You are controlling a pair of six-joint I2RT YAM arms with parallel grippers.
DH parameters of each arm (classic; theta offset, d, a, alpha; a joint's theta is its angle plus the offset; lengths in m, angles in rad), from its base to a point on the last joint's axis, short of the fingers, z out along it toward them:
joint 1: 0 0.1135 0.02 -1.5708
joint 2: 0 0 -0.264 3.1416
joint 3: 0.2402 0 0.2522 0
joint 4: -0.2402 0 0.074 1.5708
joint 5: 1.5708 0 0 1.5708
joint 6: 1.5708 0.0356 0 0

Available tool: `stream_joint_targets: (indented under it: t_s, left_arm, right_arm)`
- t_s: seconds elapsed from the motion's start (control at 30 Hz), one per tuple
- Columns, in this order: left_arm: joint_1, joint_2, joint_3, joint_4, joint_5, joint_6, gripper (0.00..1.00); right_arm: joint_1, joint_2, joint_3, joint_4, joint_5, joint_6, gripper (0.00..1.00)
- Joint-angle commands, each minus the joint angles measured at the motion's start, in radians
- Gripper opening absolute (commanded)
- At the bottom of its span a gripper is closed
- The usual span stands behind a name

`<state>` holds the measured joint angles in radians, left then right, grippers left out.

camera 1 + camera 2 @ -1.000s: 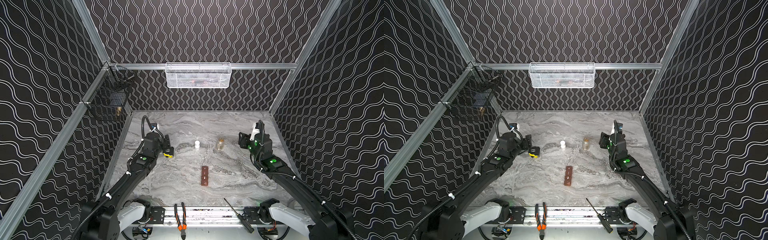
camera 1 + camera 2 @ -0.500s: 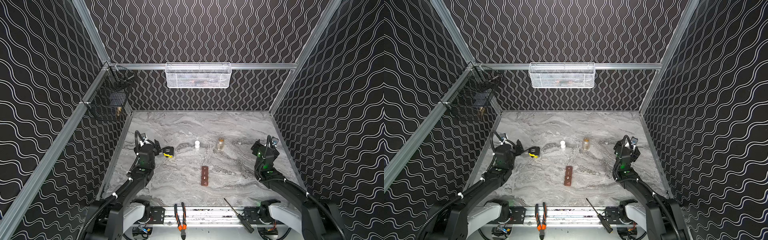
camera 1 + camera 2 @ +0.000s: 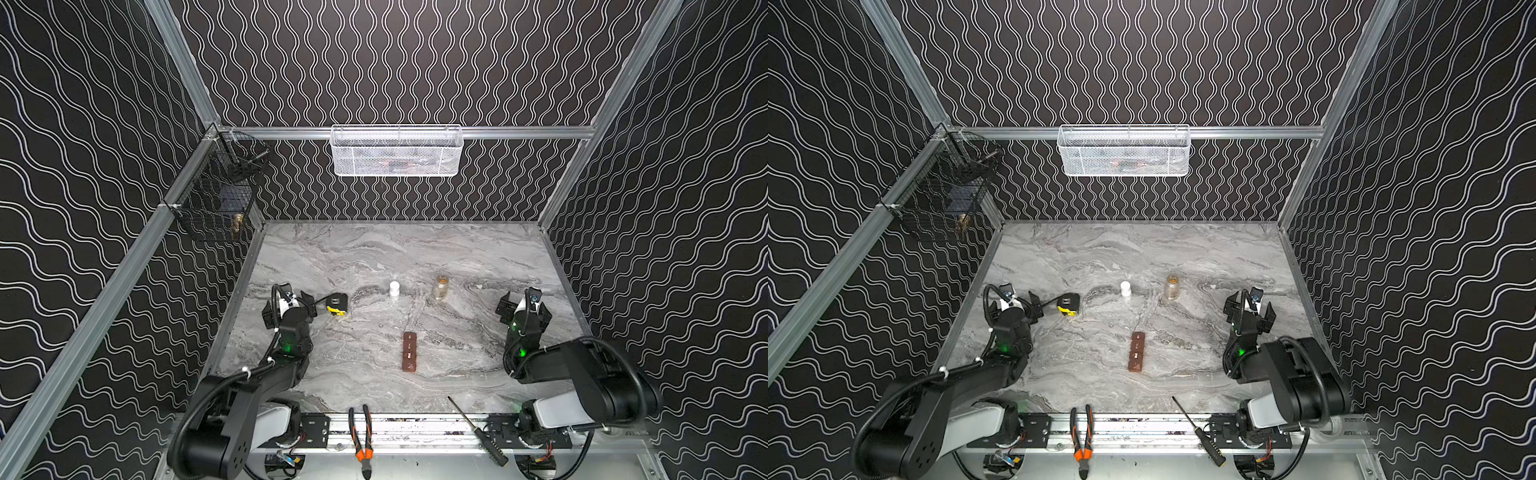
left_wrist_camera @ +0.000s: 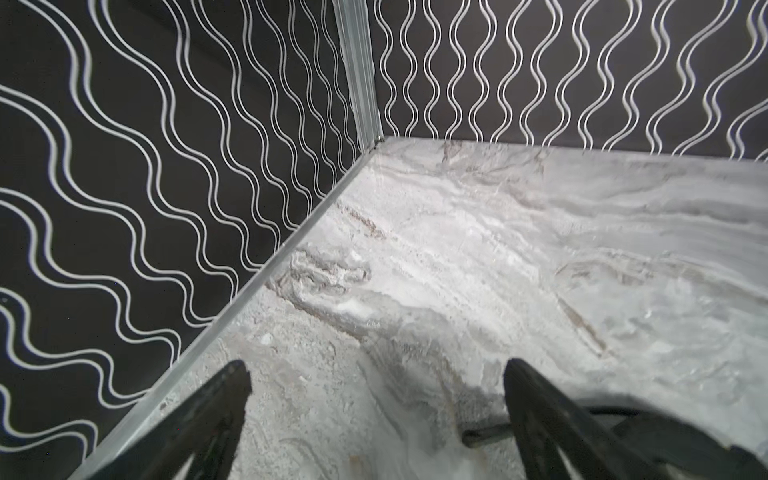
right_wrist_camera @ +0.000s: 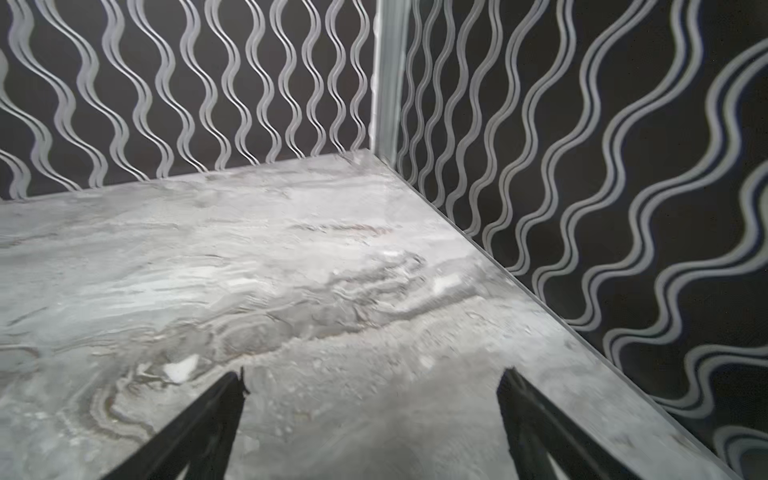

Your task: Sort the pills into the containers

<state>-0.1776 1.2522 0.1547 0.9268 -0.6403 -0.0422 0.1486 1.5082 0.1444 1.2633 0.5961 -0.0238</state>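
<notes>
The containers [image 3: 409,351] [image 3: 1137,351], a dark reddish-brown strip of joined compartments with lids down, lie at the middle front of the marble table. No loose pills can be made out. A small glass bottle [image 3: 440,286] with amber contents and a small white bottle [image 3: 394,288] stand behind the strip. My left gripper [image 3: 289,301] [image 4: 374,368] is open and empty near the left wall. My right gripper [image 3: 523,307] [image 5: 370,374] is open and empty near the right wall. Both are well apart from the strip.
A yellow-and-black tape measure [image 3: 336,303] lies just right of the left gripper, its dark strap [image 4: 486,434] beside one finger. Pliers [image 3: 360,432] and a screwdriver [image 3: 478,430] rest on the front rail. A white mesh basket [image 3: 397,151] and a black wire basket [image 3: 216,199] hang on the walls.
Both arms have drawn back toward the front and the side walls, and both grippers have opened wider. The left gripper has left the tape measure lying on the table.
</notes>
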Motion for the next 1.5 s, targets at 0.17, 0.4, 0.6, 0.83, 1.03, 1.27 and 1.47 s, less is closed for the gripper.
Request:
stream_joint_targets:
  t_s: [0.17, 0.4, 0.6, 0.83, 1.03, 1.27, 1.47]
  left_arm:
    - [0.020, 0.298, -0.077, 0.570, 0.079, 0.036, 0.98]
    - [0.034, 0.338, -0.014, 0.490, 0.176, 0.061, 0.98]
    - [0.041, 0.351, 0.050, 0.374, 0.285, 0.090, 0.98]
    - [0.043, 0.434, 0.117, 0.340, 0.289, 0.109, 0.98]
    - [0.063, 0.412, 0.200, 0.134, 0.316, 0.077, 0.99]
    - [0.064, 0.417, 0.191, 0.165, 0.357, 0.103, 0.99]
    - [0.064, 0.412, 0.199, 0.143, 0.343, 0.093, 0.99]
  right_arm:
    - [-0.081, -0.006, 0.018, 0.099, -0.219, 0.013, 0.96]
    - [-0.131, 0.026, 0.104, -0.072, -0.277, 0.064, 0.99]
    - [-0.136, 0.039, 0.099, -0.031, -0.282, 0.053, 0.99]
    - [-0.136, 0.044, 0.094, -0.010, -0.280, 0.042, 0.99]
    - [-0.137, 0.044, 0.095, -0.014, -0.279, 0.042, 0.99]
    - [-0.136, 0.044, 0.095, -0.013, -0.279, 0.042, 0.99]
    - [-0.136, 0.043, 0.096, -0.014, -0.279, 0.042, 0.99]
